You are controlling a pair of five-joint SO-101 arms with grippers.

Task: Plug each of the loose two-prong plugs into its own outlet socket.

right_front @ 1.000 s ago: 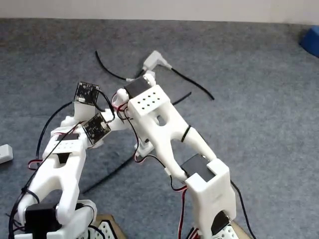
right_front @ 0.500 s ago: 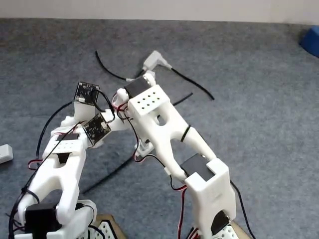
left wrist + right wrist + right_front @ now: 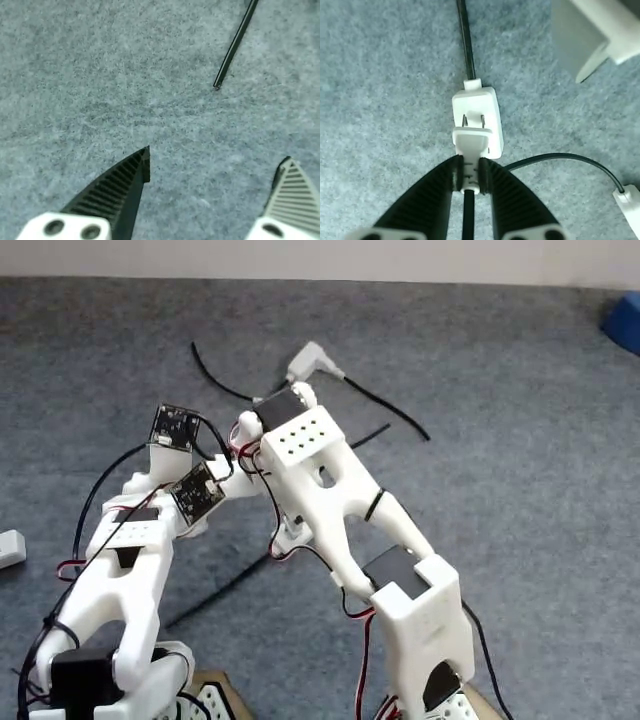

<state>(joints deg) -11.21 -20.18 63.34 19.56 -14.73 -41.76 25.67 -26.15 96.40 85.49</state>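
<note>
Currently, the right gripper [image 3: 470, 161] is clamped on a white plug [image 3: 471, 142], with both fingers pressed against the plug body just behind its flange. The two prongs are exposed and lie over the face of a white socket [image 3: 487, 102] on the carpet [image 3: 75, 75]. Whether the prongs have entered the slots cannot be told. The socket cord [image 3: 465, 40] runs straight away from the gripper. A second plug [image 3: 629, 200] lies near, apart from the socket, on a curved black cord [image 3: 560, 157].

The left gripper [image 3: 216, 155] hangs over bare carpet with its fingers wide apart and nothing between them. A loose cord end [image 3: 235, 47] lies well ahead of it.

Change: in the high view, the wrist of the right arm [image 3: 330, 490] has shifted slightly toward the far side since half a second ago. This brings it closer to the white connector [image 3: 312, 362], which has not moved. The left arm [image 3: 130, 560] holds the same pose as before.
</note>
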